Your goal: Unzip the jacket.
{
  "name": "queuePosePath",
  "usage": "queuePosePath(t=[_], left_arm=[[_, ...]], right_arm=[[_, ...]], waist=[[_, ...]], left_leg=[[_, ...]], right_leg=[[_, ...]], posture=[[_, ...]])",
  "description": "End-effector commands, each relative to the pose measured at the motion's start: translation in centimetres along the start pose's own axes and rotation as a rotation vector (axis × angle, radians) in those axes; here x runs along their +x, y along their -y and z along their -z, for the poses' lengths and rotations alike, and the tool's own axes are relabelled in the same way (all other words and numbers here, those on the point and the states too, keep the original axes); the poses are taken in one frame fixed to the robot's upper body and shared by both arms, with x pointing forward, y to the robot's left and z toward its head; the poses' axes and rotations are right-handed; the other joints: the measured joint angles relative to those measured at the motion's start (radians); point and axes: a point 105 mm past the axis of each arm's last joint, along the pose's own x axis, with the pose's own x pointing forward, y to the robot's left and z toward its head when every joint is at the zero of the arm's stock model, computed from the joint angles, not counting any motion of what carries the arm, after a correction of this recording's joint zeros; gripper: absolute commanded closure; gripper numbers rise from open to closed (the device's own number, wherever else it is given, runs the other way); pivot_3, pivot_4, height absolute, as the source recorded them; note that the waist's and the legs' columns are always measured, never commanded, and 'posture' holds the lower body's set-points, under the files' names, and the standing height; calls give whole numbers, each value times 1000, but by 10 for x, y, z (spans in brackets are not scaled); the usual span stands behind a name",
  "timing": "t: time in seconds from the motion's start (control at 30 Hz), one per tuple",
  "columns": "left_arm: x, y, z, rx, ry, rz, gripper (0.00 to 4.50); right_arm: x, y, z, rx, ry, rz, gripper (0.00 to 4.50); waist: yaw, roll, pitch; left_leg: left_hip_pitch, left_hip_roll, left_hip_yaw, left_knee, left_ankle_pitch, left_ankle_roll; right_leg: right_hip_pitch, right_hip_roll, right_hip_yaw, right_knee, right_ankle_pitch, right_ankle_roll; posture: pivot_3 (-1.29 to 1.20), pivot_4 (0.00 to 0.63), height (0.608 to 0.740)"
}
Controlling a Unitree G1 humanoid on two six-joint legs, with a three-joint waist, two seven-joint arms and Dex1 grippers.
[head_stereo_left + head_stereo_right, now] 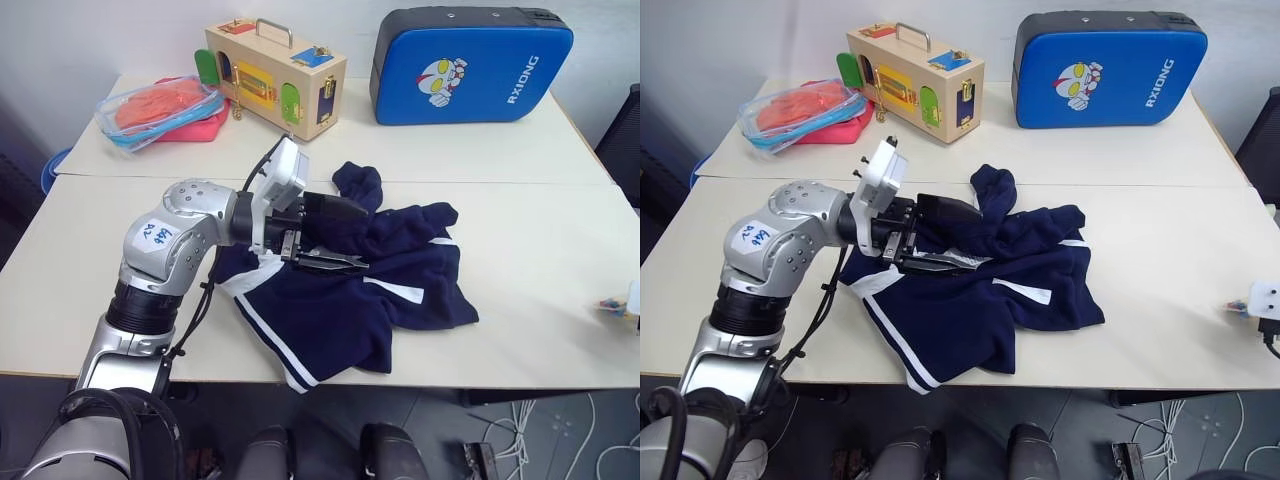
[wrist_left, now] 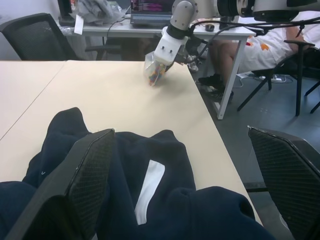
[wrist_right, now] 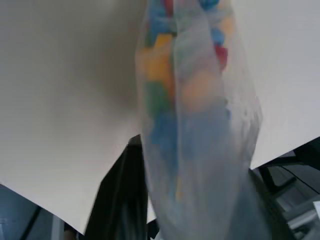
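One navy jacket (image 1: 350,290) lies crumpled near the counter's (image 1: 520,300) front edge. The left gripper (image 1: 335,235) hovers over it, fingers spread wide, holding nothing. Well right of the jacket, the right gripper (image 2: 162,67) touches one clear bag (image 3: 192,115) of coloured pieces; its grip is unclear.

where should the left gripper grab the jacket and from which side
Best guess: the raised bunched fold of the jacket just ahead of the open left gripper, coming level from the robot's left as it already points. That ridge stands up off the table, so the fingers can close around it. The zipper isn't visible.
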Motion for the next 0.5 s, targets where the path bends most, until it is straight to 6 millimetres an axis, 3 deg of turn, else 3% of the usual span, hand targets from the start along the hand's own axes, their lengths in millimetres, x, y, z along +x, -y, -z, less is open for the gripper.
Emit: queuePosePath(t=[0.03,0.2,0.37,0.5], left_arm=[[-2,4,-10,44,13,13,0],[-4,4,-9,44,7,13,0],[-17,1,-2,35,-18,-39,0],[-45,5,11,41,-108,-112,0]], right_arm=[[-14,11,-5,37,52,31,1705],[-36,25,-18,45,129,53,21],[-76,43,-62,112,385,38,21],[-121,42,-131,107,766,-70,21]], waist=[[0,0,0],[0,0,0],[0,0,0],[-2,0,0]], left_leg=[[0,0,0,0,0,0],[0,0,0,0,0,0],[0,0,0,0,0,0],[1,1,-1,0,0,0]], right_leg=[[0,0,0,0,0,0],[0,0,0,0,0,0],[0,0,0,0,0,0],[0,2,0,0,0,0]], posture=[[0,150,740],[0,150,740],[0,150,740],[0,150,740]])
